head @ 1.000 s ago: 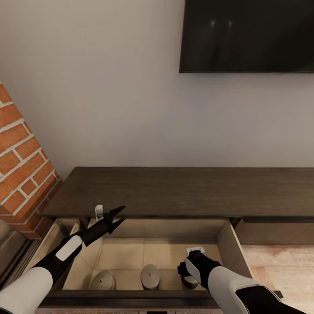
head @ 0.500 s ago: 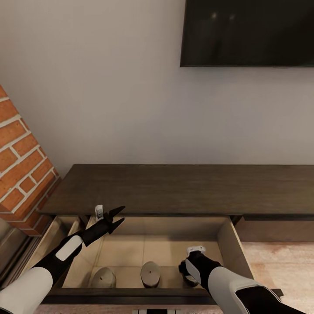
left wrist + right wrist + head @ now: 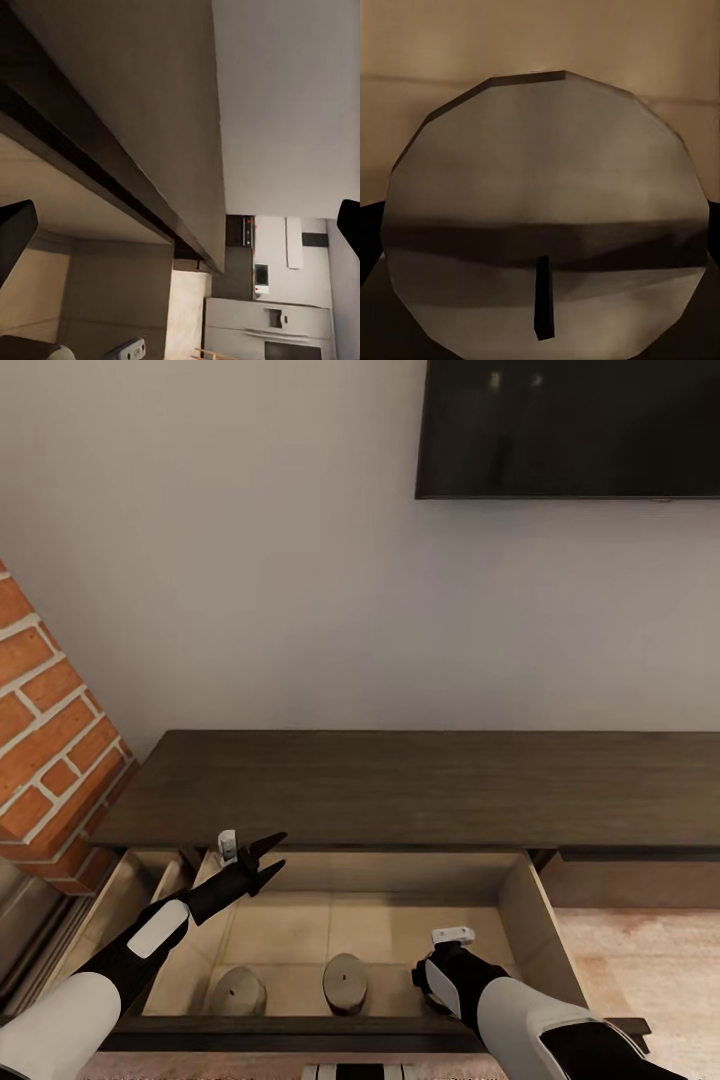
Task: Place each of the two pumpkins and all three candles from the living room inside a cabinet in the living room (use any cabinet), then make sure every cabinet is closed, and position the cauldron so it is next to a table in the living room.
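Plain white wall (image 3: 300,560) is forming the backdrop, with a dark television (image 3: 570,430) mounted above the long, low cabinet (image 3: 420,790) and a brick column (image 3: 50,740) standing at the cabinet's left end. One cabinet drawer (image 3: 535,920) is standing pulled out, exposing its pale beige floor so that items can be lowered in from above.

Three candles are occupying the drawer along its front edge. The left candle (image 3: 238,991) is lying near the front-left corner, and the middle candle (image 3: 345,983) is lying just beside it, apart from both arms. The third candle (image 3: 547,217) is sitting at the front-right part of the drawer, directly under the right gripper (image 3: 440,985). The right wrist view is looking straight down onto its top face and wick, with the dark fingertips (image 3: 369,232) showing at either side. Whether those jaws are clamping the candle or have let go cannot be told.

The left gripper (image 3: 268,860) is hovering over the drawer's rear-left corner, jaws spread and holding nothing; this is probably keeping it clear of the working arm.

Judged from this layout, the candle stage is near completion.
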